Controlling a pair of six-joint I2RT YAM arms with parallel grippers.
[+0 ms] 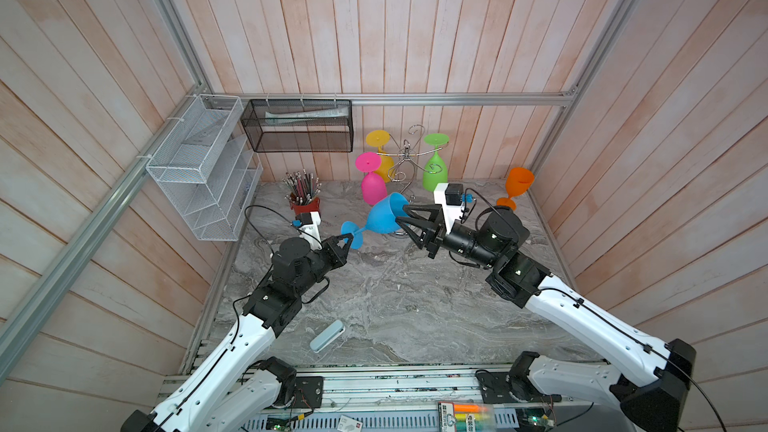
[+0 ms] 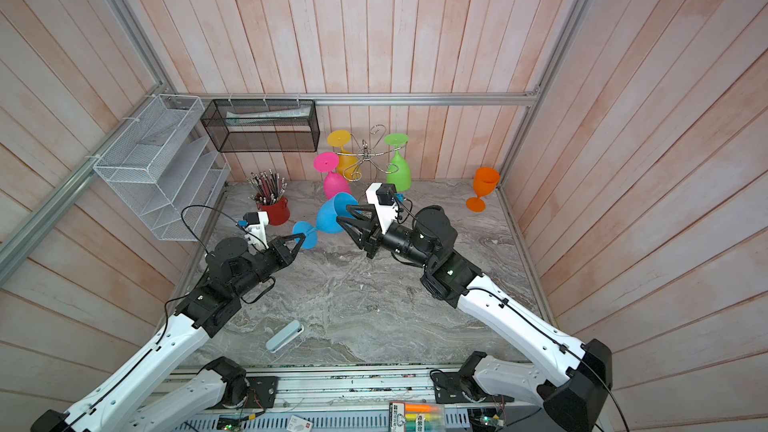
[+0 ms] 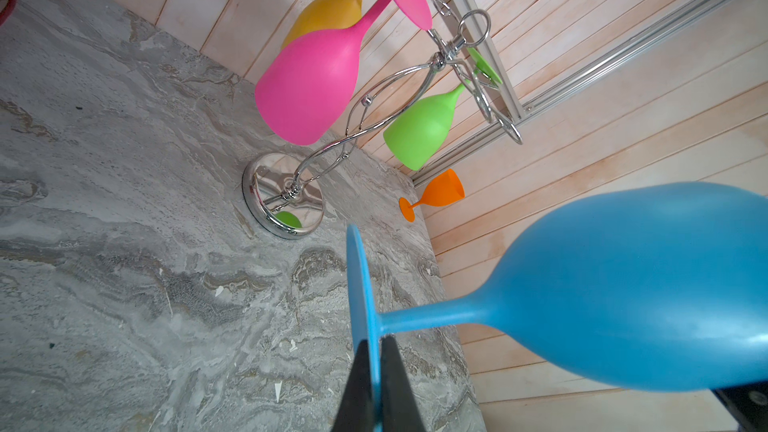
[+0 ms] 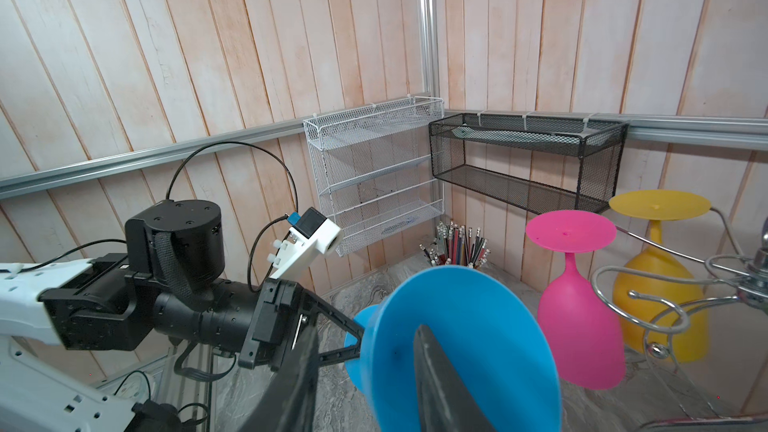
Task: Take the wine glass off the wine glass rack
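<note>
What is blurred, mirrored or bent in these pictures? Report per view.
Left wrist view: the left pincer is dark and soft; the rack base mirrors the green glass. Right wrist view: the right pincer is blurred against the blue glass. In both top views: wall planks fan outward; light is even.

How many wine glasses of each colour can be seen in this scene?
Yellow glass: 1
Pink glass: 1
Green glass: 1
Blue glass: 1
Orange glass: 1
Total: 5
</note>
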